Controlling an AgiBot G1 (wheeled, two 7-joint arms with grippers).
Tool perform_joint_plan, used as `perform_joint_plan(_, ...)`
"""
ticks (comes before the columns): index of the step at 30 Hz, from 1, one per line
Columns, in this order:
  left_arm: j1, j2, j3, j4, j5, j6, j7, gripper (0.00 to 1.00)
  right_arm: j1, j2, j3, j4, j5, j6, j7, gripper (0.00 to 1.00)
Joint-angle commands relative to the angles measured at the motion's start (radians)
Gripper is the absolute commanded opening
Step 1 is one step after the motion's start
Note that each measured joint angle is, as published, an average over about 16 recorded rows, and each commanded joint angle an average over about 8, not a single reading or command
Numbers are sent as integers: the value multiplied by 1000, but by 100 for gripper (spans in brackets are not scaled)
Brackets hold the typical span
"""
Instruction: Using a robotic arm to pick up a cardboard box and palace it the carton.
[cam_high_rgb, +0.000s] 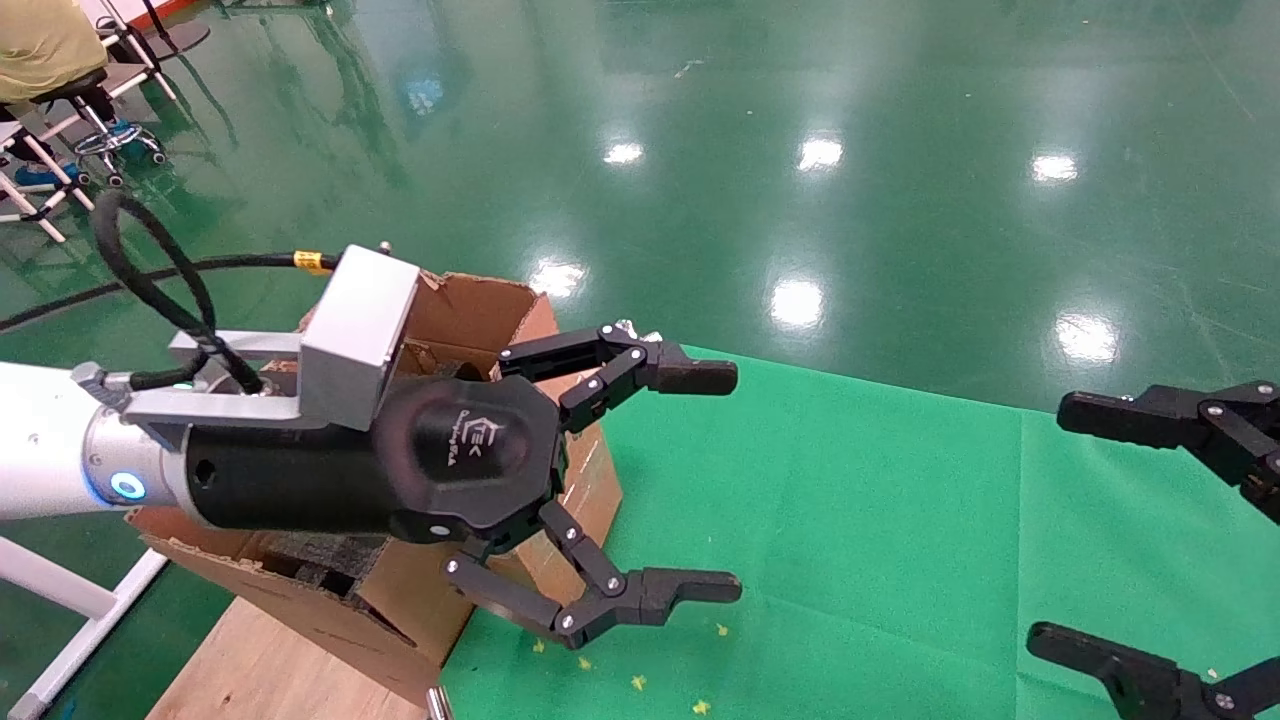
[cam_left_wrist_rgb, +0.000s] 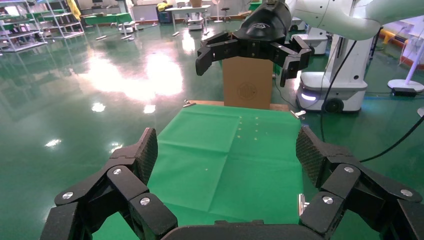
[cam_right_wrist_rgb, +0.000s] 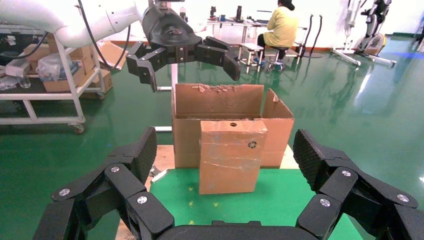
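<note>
The left gripper (cam_high_rgb: 712, 480) is being held wide apart and unloaded, above the box (cam_right_wrist_rgb: 231, 156). The box is being propped upright on the green mat (cam_high_rgb: 850, 520) just below it, against the carton (cam_right_wrist_rgb: 220, 102) beyond. Farther off, the right gripper (cam_high_rgb: 1070, 530) is being kept spread, unloaded.

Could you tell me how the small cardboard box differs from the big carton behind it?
The cardboard box is closed, with glossy tape strips; the carton is open on top with a ragged, torn rim. The cardboard box is narrower and stands on the green cloth in front of the carton, which is wider and rises above it. Both are brown cardboard, and neither is held: the left gripper hovers open above them.
</note>
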Motion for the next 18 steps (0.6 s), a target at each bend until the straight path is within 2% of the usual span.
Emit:
perform_joint_plan(1,0,0,0,0,0,0,0,100,0,0,0,0,0,0,0,100)
perform_joint_plan(11,0,0,0,0,0,0,0,100,0,0,0,0,0,0,0,100)
perform_joint_plan(18,0,0,0,0,0,0,0,100,0,0,0,0,0,0,0,15)
